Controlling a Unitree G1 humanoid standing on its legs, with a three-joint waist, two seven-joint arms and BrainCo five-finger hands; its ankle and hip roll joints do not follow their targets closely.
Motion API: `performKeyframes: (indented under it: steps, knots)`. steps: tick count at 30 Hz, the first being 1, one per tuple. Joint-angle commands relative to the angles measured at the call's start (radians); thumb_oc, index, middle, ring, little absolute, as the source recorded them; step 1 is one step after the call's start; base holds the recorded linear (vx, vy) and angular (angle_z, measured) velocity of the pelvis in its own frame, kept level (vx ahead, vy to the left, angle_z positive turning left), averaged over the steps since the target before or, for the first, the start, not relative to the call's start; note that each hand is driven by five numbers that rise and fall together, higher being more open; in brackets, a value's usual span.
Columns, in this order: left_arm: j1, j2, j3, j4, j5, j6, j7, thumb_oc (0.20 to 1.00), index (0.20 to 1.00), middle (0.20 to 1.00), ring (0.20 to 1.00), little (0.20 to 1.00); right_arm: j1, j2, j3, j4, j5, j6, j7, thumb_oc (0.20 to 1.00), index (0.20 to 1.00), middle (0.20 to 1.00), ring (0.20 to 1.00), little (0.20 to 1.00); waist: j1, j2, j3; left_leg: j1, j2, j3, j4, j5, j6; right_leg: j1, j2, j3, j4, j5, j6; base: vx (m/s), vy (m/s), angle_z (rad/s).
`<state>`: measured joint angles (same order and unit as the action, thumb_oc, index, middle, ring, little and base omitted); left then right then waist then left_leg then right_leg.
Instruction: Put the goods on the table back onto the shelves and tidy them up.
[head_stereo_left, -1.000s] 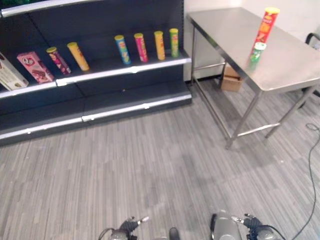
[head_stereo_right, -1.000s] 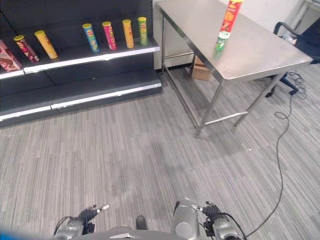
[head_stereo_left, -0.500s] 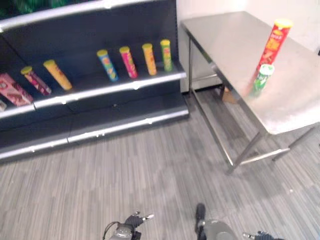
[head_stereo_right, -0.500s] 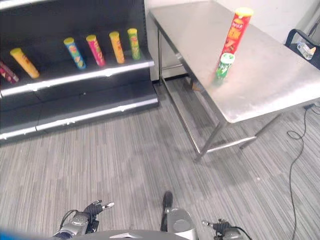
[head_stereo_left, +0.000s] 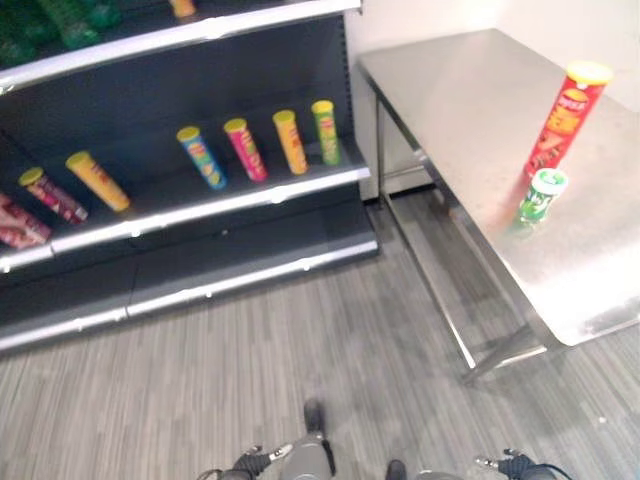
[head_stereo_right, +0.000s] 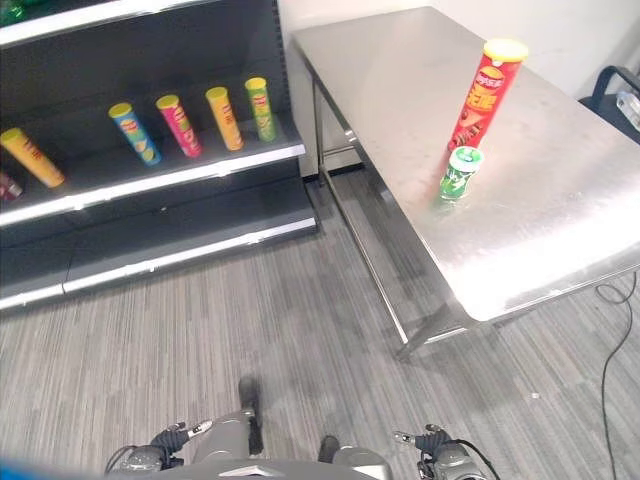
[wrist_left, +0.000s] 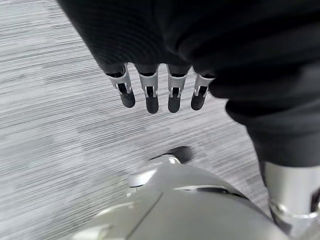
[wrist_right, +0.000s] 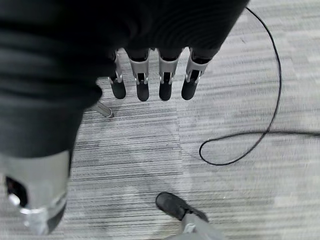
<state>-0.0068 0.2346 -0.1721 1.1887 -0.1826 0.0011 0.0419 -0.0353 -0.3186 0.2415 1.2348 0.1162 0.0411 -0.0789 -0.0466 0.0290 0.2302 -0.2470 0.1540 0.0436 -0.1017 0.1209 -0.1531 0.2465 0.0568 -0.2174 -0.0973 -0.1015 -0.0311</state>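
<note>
1. Steel table stands right of the dark shelf unit, on grey striped carpet
2. Two goods on the table: tall red can upright, yellow lid on top; short green can upright just in front of it, very close, contact can't be confirmed
3. Green can sits close to the table's long edge on the shelf side, red can just behind it
4. Middle shelf carries four cans in a row, all standing upright: blue can, pink can, orange can, green-yellow can, evenly spaced, not touching
5. Further left on the same shelf level: yellow can and dark red can, also upright; a pink box lies at the view's edge, partly cut off
6. Upper shelf holds green items at the far left, too cropped to identify
7. Left hand hangs over the carpet, fingers straight and relaxed, holding nothing
8. Right hand same: fingers extended, pointing down at the carpet, empty
9. Both hands are low at the head views' bottom edge, well apart from table and shelves
10. Neither can is touched by either hand
</note>
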Motion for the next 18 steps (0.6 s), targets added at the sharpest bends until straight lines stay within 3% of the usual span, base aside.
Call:
performKeyframes:
  steps: [1,5,8,14,16,17,18]
  knots:
    - [-0.031,0.01,-0.032,-0.003,-0.004,-0.016,0.013,1.0,1.0,1.0,1.0,1.0,0.028,-0.037,-0.033,-0.005,-0.009,-0.006,-0.009,1.0,1.0,1.0,1.0,1.0,0.021,0.012,0.028,0.028,0.021,0.009,0.03,0.086,-0.042,-0.012,-0.071,0.069,0.01,-0.082,0.118,0.3,0.15,-0.9]
    - [-0.011,0.011,-0.014,0.027,0.001,-0.018,0.01,1.0,1.0,1.0,1.0,1.0,0.033,-0.033,-0.042,0.016,-0.028,-0.004,-0.001,1.0,1.0,1.0,1.0,1.0,0.038,0.019,-0.003,0.063,0.01,-0.026,0.032,0.093,-0.037,0.018,-0.087,0.141,0.01,-0.105,0.129,0.31,0.211,-0.86]
    - [-0.006,0.02,-0.008,0.039,0.005,-0.02,0.014,1.0,1.0,1.0,1.0,1.0,0.033,-0.026,-0.055,0.021,-0.026,0.001,0.007,1.0,1.0,1.0,1.0,1.0,0.041,-0.01,-0.026,0.079,-0.012,0.007,0.074,0.051,-0.003,0.031,-0.145,0.167,0.021,-0.093,0.156,0.27,0.237,-0.76]
    - [-0.04,0.056,-0.027,0.016,0.029,-0.022,0.005,1.0,1.0,1.0,1.0,1.0,0.035,-0.033,-0.102,0.032,-0.004,0.006,0.013,1.0,1.0,1.0,1.0,1.0,0.017,-0.04,-0.049,0.107,-0.07,0.07,0.119,-0.051,0.08,-0.091,-0.221,0.197,0.243,-0.068,0.216,0.15,0.239,-0.19]
    - [-0.059,0.069,-0.031,-0.008,0.024,-0.024,0.009,1.0,1.0,1.0,1.0,1.0,0.038,-0.05,-0.141,0.03,0.019,-0.001,-0.006,1.0,1.0,1.0,1.0,1.0,-0.001,-0.042,-0.037,0.131,-0.092,0.09,0.116,-0.08,0.107,-0.166,-0.235,0.213,0.374,-0.009,0.225,0.06,0.21,-0.17]
    - [-0.059,0.069,-0.031,-0.008,0.024,-0.024,0.009,1.0,1.0,1.0,1.0,1.0,0.038,-0.05,-0.141,0.03,0.019,-0.001,-0.006,1.0,1.0,1.0,1.0,1.0,-0.001,-0.042,-0.037,0.131,-0.092,0.09,0.116,-0.08,0.107,-0.167,-0.235,0.214,0.374,-0.009,0.225,0.08,0.249,-0.17]
    - [-0.076,0.086,-0.032,-0.027,0.023,-0.025,0.013,1.0,1.0,1.0,1.0,1.0,0.048,-0.078,-0.183,0.024,0.033,-0.004,-0.028,1.0,1.0,1.0,1.0,1.0,-0.023,-0.049,-0.017,0.165,-0.116,0.106,0.118,-0.107,0.134,-0.223,-0.256,0.216,0.497,0.069,0.217,0.08,0.231,-0.12]
